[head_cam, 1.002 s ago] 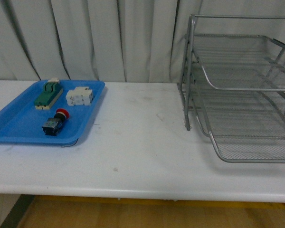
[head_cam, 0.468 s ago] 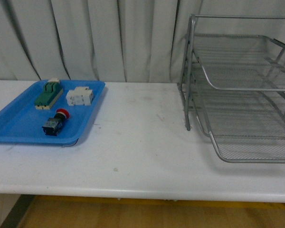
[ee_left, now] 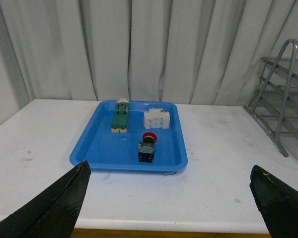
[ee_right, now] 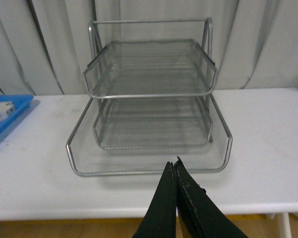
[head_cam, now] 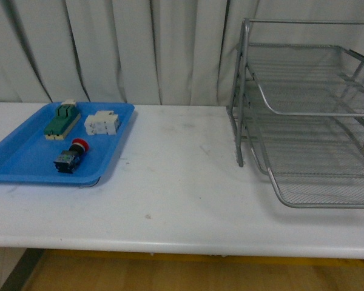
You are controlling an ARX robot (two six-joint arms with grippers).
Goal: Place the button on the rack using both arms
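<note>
- left gripper [ee_left: 169,167]: wide open. in the left wrist view its two black fingers sit far apart at the edges of the frame, with nothing between them. it hangs over the near edge of the table [head_cam: 182,194], facing the blue tray [ee_left: 102,146].
- right gripper [ee_right: 174,169]: closed. the two fingers are pressed together along their length and we see nothing held between them. it hangs in front of the rack [ee_right: 149,94], near its middle.
- button [head_cam: 70,154]: lies on its side in the blue tray [head_cam: 24,154], in the part of the tray nearest us. the red cap points toward the curtain [head_cam: 139,48] and the black-and-blue body toward us. the left wrist view shows the same lie [ee_left: 148,147].
- behind the button in the same tray: green-and-beige switch block [head_cam: 62,119] [ee_left: 120,115] and, just beside it to the right, white terminal block [head_cam: 102,123] [ee_left: 156,119]. both are apart from the button.
- rack [head_cam: 239,91]: stands on the right side of the table, well apart from the tray. three mesh tiers, with the lowest slid out toward us past the two above.
- bare white tabletop lies between the tray and the rack.
</note>
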